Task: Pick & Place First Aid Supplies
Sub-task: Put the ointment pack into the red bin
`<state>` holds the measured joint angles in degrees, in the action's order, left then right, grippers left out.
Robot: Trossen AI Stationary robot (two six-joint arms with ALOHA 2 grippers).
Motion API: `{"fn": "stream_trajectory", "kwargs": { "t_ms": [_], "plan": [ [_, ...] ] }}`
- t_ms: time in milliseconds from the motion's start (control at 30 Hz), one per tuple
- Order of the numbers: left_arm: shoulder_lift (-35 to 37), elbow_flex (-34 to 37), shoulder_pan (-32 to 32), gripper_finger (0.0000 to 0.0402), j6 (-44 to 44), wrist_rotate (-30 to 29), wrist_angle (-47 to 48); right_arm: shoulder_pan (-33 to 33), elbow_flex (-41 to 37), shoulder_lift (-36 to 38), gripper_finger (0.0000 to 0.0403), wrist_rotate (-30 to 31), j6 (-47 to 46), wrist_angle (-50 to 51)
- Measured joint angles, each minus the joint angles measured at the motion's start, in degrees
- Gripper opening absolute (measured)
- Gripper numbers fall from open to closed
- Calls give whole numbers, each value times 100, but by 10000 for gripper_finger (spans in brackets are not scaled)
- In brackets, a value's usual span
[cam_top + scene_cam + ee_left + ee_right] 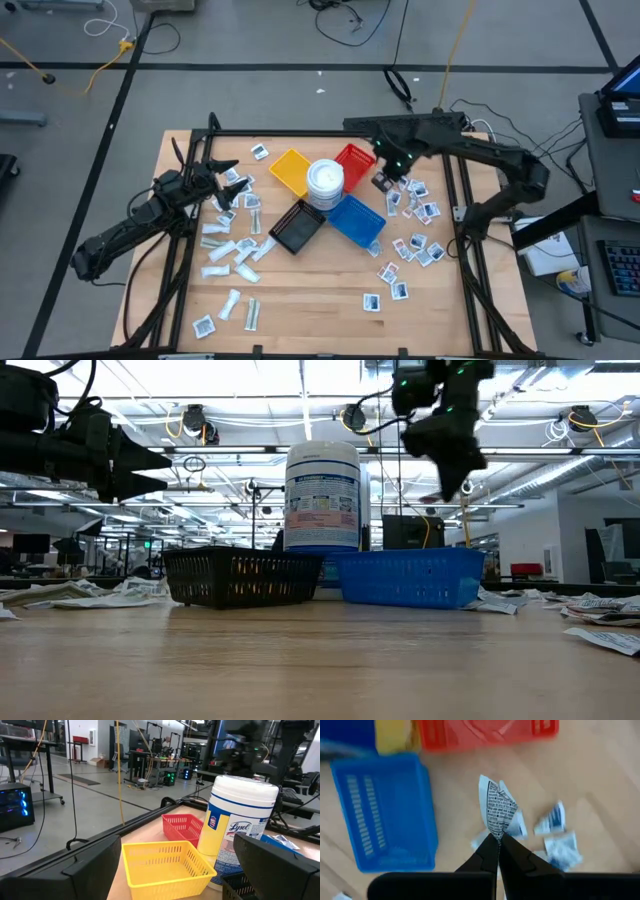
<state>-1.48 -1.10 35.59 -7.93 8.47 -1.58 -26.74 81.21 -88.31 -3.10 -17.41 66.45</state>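
Wooden counter [300, 300] is strewn with first aid supplies [415, 215]; the right pincer [498, 836], closed on one printed packet [499, 810], hangs lifted near the red tray, probably for dropping; the left pincer [228, 172] waits wide over the left-side packets

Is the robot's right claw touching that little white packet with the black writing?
Touching. In the right wrist view the right gripper has its fingertips closed on the bottom edge of the printed packet, holding it up above the wooden table.
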Motion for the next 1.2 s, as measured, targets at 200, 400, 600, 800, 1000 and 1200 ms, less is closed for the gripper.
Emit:
{"fn": "stream_trajectory", "kwargs": {
  "t_ms": [200,400,600,800,1000,1200],
  "plan": [
    [0,1,0,392,-2,0,2,-463,604,-856,0,-274,455,-274],
    [0,1,-1,392,-2,0,1,-812,1434,-1585,0,-315,726,-366],
    [0,1,-2,392,-1,1,2,-977,1782,-2164,0,-449,921,-610],
    [0,0,-2,392,-2,0,0,-968,1576,-2597,0,-635,1064,-1055],
    [-2,0,-2,392,-2,0,0,-972,1234,-2704,0,-615,1110,-1506],
    [-1,0,-2,392,-2,1,2,-918,1091,-2702,21,-609,1254,-1657]
  ]
}}
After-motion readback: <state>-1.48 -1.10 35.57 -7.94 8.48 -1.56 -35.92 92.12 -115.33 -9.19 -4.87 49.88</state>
